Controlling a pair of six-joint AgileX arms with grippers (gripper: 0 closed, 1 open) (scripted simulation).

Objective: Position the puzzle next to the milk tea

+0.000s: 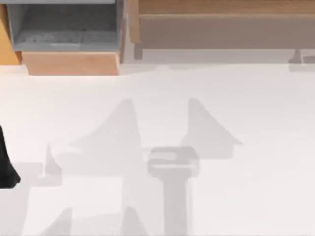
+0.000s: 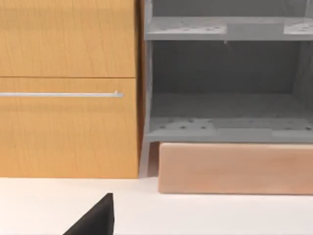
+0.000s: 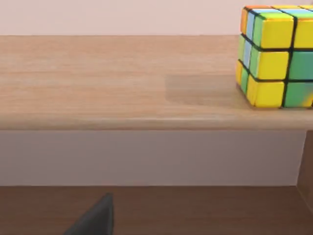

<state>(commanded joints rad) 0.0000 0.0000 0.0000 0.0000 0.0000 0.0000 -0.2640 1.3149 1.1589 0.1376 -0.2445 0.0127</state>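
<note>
The puzzle (image 3: 276, 54), a multicoloured twist cube, sits on a wooden shelf (image 3: 122, 81) ahead of and above the right gripper (image 3: 95, 218), well off to one side of it, partly cut off by the frame. It looks rigid, light and smooth-faced, so a hold across two opposite flat faces should suit best. The shelf's front edge is close, with bare board beside the cube. Whether either gripper is apart or together cannot be told. The left gripper (image 2: 95, 218) faces a grey open cabinet (image 2: 225, 83) across bare white table (image 1: 157, 128). No milk tea can be made out.
</note>
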